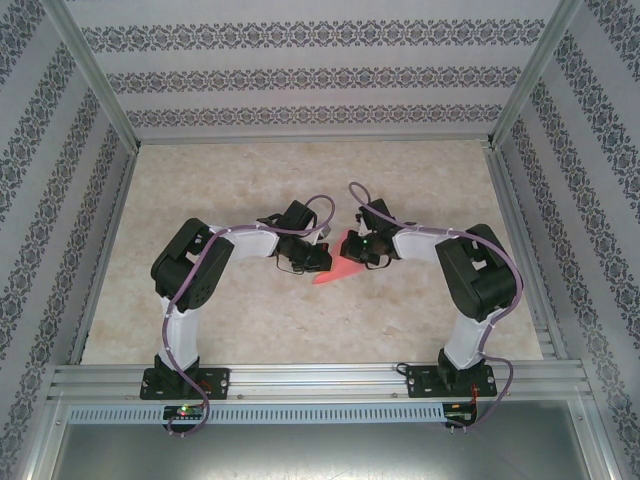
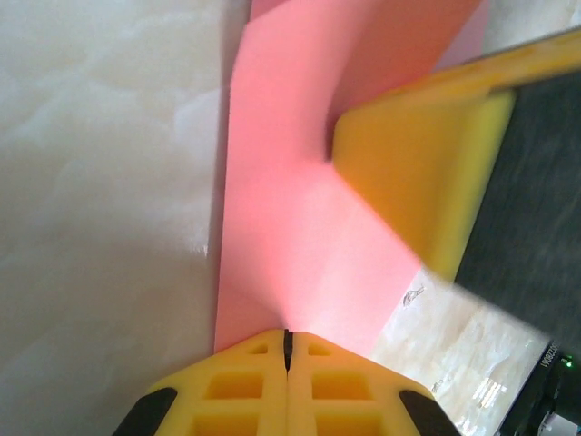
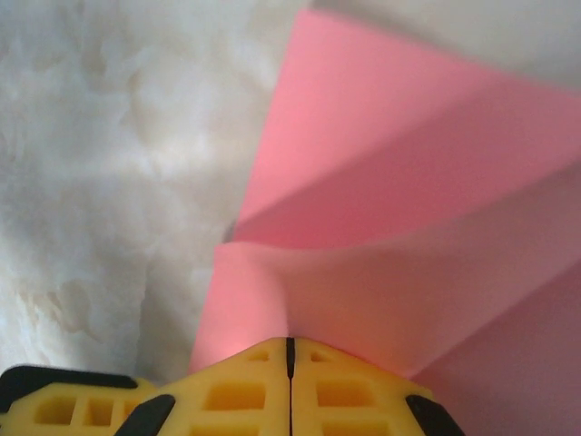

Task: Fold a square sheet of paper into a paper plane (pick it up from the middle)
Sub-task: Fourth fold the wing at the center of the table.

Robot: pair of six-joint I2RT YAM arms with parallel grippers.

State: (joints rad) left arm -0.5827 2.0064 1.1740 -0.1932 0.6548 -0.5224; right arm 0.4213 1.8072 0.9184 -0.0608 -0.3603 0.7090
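Observation:
The salmon-pink sheet of paper (image 1: 338, 268) is folded into a creased, pointed shape like a paper plane, and its tip points toward the near left. It is held between the two grippers at the table's middle. My left gripper (image 1: 318, 256) is shut on one edge of the paper (image 2: 290, 191), with its jaws (image 2: 287, 341) pressed together on the sheet. My right gripper (image 1: 362, 248) is shut on the opposite side, and its jaws (image 3: 290, 347) pinch a raised fold of the paper (image 3: 408, 227). One yellow finger of the right gripper (image 2: 422, 173) lies against the sheet in the left wrist view.
The beige marbled table top (image 1: 200, 200) stretches around the arms. Patterned walls (image 1: 320, 80) and aluminium frame posts (image 1: 100, 90) enclose it on three sides. A metal rail (image 1: 320, 378) carrying both arm bases runs along the near edge.

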